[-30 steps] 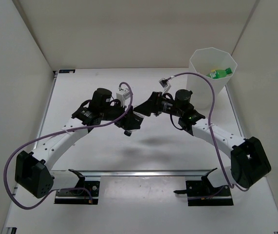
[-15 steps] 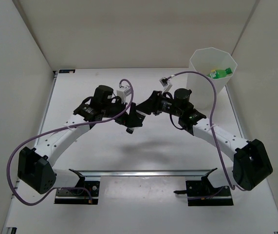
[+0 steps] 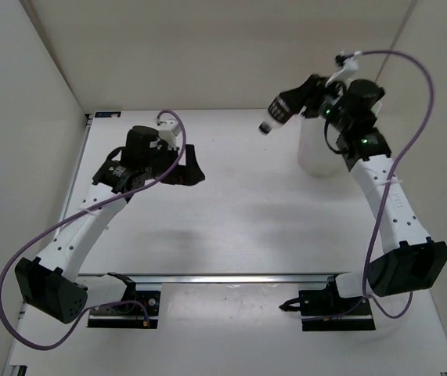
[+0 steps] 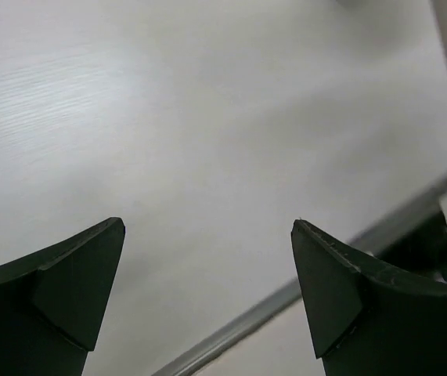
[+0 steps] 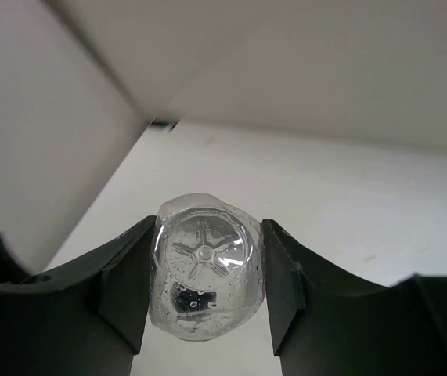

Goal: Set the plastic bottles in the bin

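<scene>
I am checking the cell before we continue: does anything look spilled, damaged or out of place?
Nothing stands out. The right tool grips a clear plastic bottle near the translucent white bin. The left tool is open and empty. No spill shows on the white table.

From where I stand the bottle [image 5: 205, 266] is clear plastic with a star pattern moulded into its base, the jaws beside it are black, the bin [image 3: 315, 153] milky white, the counter [image 3: 239, 211] plain white, and the cable [image 3: 2, 294] purple.
</scene>
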Controlling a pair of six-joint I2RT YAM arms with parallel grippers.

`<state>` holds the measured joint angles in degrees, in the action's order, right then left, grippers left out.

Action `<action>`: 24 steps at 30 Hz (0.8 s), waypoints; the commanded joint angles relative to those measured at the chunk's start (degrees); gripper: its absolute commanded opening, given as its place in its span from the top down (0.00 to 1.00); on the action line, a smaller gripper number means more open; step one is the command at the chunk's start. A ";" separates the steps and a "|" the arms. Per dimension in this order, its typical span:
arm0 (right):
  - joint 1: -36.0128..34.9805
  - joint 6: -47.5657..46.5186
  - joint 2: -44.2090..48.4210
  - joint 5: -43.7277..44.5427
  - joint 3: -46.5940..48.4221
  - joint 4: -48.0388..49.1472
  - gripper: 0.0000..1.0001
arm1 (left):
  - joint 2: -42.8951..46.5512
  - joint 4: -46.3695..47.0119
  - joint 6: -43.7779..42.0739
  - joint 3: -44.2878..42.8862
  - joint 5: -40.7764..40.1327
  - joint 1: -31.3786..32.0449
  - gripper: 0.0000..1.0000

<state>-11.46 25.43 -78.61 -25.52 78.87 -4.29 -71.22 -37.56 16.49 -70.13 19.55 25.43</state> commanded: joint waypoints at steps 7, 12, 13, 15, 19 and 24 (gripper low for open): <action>12.42 -17.78 -10.58 24.02 22.98 -8.63 1.00 | -2.16 -13.33 6.98 -2.38 -28.96 -10.93 0.02; 15.77 -18.75 -15.78 28.24 25.81 -8.89 0.90 | -1.29 -8.76 7.59 -0.80 -20.62 -14.00 0.01; 16.21 -18.66 -16.05 29.20 25.63 -8.80 0.86 | -0.94 -8.06 7.33 -0.80 -20.61 -14.27 0.02; 16.47 -18.23 -16.40 28.86 25.54 -10.11 0.59 | -1.29 -8.32 7.33 -1.94 -20.87 -14.53 0.01; 16.04 -17.88 -15.79 29.02 26.51 -11.43 0.00 | -1.38 -9.99 5.83 -4.84 -20.52 -14.09 0.01; 12.18 -20.68 -9.65 36.50 25.11 -16.33 0.01 | 0.99 -10.86 5.22 -5.99 -21.21 -14.10 0.01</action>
<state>3.18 6.76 -95.50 6.07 102.89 -19.29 -73.93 -47.99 22.48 -73.78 -1.74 11.20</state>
